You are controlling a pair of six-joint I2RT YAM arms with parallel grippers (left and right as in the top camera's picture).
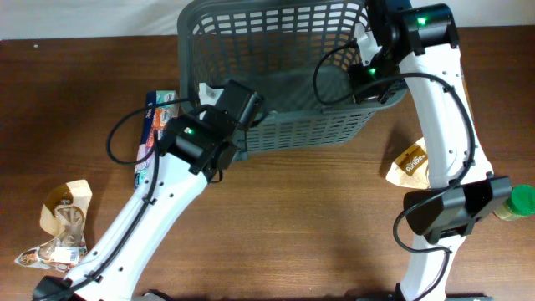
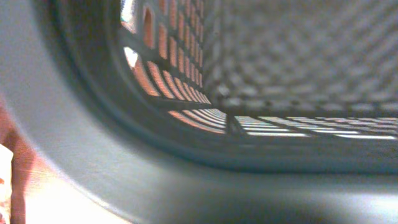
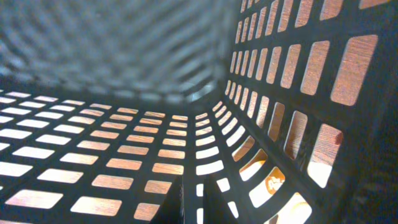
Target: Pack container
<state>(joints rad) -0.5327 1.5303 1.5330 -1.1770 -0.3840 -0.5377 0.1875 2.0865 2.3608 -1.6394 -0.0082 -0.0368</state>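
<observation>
**Container handling, two-arm hold**

The container point(image 1: 292, 134) sits at the far middle of the table point(image 1: 292, 234), with its far rim running out of the overhead view. Whether its base rests flat on the wood cannot be told.

The left gripper point(image 1: 244, 109) is at the near left corner of the container. The right gripper point(image 1: 368, 79) is at its right wall. Both sets of jaws are drawn fully together. No fingertips show in the left wrist view, but the thick rim fills the left wrist view at close range and the right wrist view looks along the inner lattice. Each gripper is therefore judged to be clamped on the container.

The step in hand appears to be positioning the container before loading. To do it well:

1. Move both arms together at one speed, so the plastic does not twist.
2. Keep the rim level.
3. Set the base down flat before releasing either side.
4. Stay clear of the blue packet point(image 1: 159, 117) just beside the left corner and the brown packet point(image 1: 410, 163) near the right one.
</observation>
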